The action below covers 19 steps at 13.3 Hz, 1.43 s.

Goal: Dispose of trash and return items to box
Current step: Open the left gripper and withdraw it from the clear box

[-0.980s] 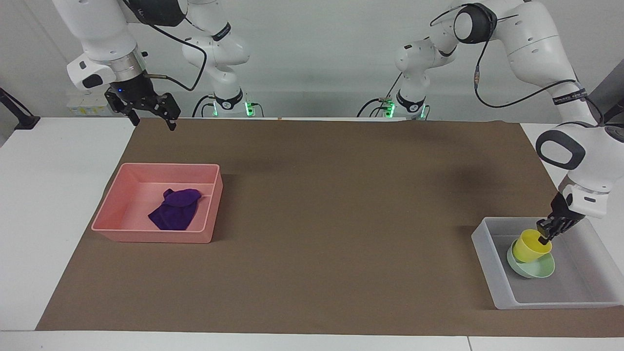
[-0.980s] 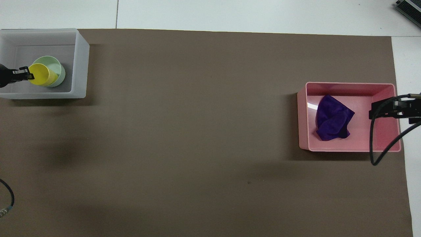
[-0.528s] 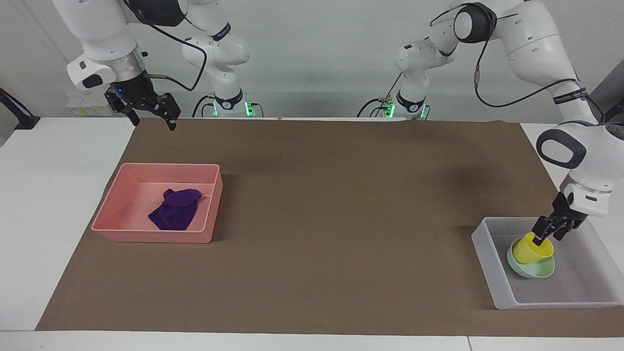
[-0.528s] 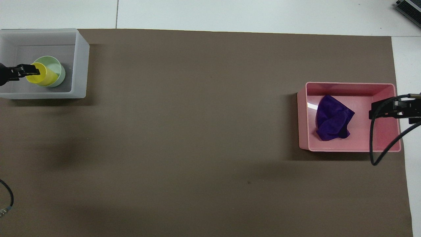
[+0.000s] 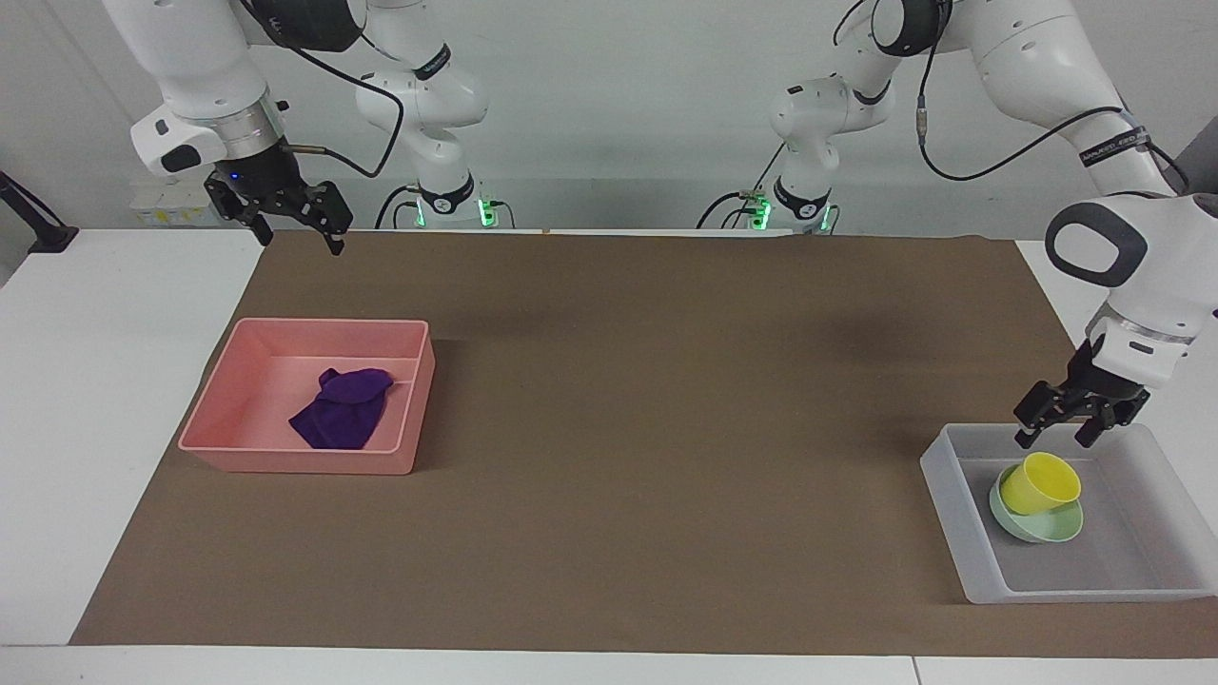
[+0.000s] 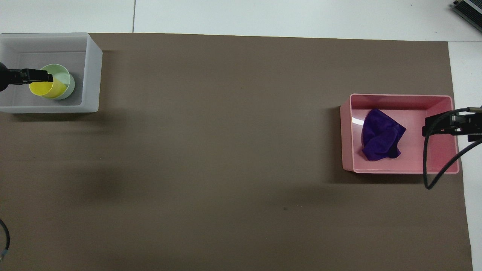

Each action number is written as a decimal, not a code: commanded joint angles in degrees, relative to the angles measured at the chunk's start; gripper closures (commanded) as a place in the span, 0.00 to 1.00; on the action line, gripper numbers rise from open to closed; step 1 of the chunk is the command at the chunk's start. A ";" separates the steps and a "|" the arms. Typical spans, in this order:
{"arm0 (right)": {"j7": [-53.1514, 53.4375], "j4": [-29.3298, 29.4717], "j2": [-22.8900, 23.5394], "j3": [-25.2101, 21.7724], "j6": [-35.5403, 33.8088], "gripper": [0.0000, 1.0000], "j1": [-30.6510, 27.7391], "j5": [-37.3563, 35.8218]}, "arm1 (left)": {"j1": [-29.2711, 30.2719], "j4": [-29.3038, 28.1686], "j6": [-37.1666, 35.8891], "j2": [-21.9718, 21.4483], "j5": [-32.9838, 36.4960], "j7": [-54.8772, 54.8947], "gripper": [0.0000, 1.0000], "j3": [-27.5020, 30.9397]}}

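Cup and bowl in box, cloth in tray, both hands empty.

Left hand [image 5: 1050, 439] open, up over the box [image 5: 961, 533] at the left arm's end of the bench [image 5: 57, 400], clear of the cup [image 5: 1039, 482]. Cup tilted, resting in the bowl [image 5: 1051, 526] on the box floor. Right hand [image 5: 297, 231] open, raised over the pink tray at the right arm's end, waiting. Cloth [image 5: 343, 407] crumpled in the pink tray [image 5: 295, 459] on the brown mat [image 5: 618, 400].
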 commanded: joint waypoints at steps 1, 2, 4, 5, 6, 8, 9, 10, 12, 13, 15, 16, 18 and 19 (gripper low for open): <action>-0.70 -0.97 -0.94 -0.30 -0.26 0.00 0.15 0.06 | -3.11 -3.61 -5.42 -4.55 -0.19 1.30 0.00 0.86; -0.70 -0.97 -0.94 -0.30 -0.26 0.00 0.15 0.06 | -3.83 -3.61 -8.23 -5.43 -0.10 1.30 0.00 0.86; -0.70 -0.97 -0.94 -0.30 -0.26 0.00 0.15 0.06 | -5.67 -4.13 -12.20 -7.71 -0.10 1.21 0.00 0.86; -0.70 -1.06 -0.94 -0.30 -0.26 0.00 0.15 0.06 | -6.46 -5.79 -12.48 -9.64 -0.01 1.21 0.00 0.86; -0.70 -1.06 -0.94 -0.30 -0.26 0.00 0.15 0.06 | -7.69 -8.07 -12.31 -11.83 1.47 0.95 0.00 0.77; -0.70 -1.06 -1.03 -0.30 -0.26 0.00 0.15 0.06 | -9.80 -12.73 -11.95 -16.93 3.85 0.77 0.00 0.77; -0.70 -1.06 -1.03 -0.30 -0.26 0.00 0.15 0.06 | -9.90 -13.97 -12.21 -18.95 3.86 0.77 0.00 0.68; -0.79 -1.15 -1.12 -0.30 -0.26 0.00 0.15 0.06 | -10.25 -14.42 -12.91 -20.45 3.86 0.69 0.00 0.68; -0.79 -1.41 -1.29 -0.30 -0.26 0.00 0.15 0.06 | -10.69 -14.77 -15.19 -22.40 6.12 -0.97 0.00 0.24; -0.79 -1.33 -1.30 -0.30 -0.26 0.00 0.15 0.06 | -10.86 -13.99 -16.25 -22.75 7.62 -1.77 0.00 -0.02; -0.79 -1.32 -1.30 -0.30 -0.26 0.00 0.15 0.06 | -11.92 -9.44 -21.07 -21.97 10.78 -1.95 0.00 -0.20; -0.79 -1.32 -1.30 -0.30 -0.26 0.00 0.15 0.06 | -12.01 -7.06 -22.83 -21.27 11.06 -1.95 0.00 -0.37; -0.79 -1.32 -1.30 -0.30 -0.26 0.00 0.15 0.06 | -11.66 -0.31 -26.52 -18.29 11.06 -1.86 0.00 -0.37; -0.79 -1.32 -1.30 -0.30 -0.26 0.00 0.15 0.06 | -11.39 2.86 -28.02 -17.05 10.98 -1.78 0.00 -0.37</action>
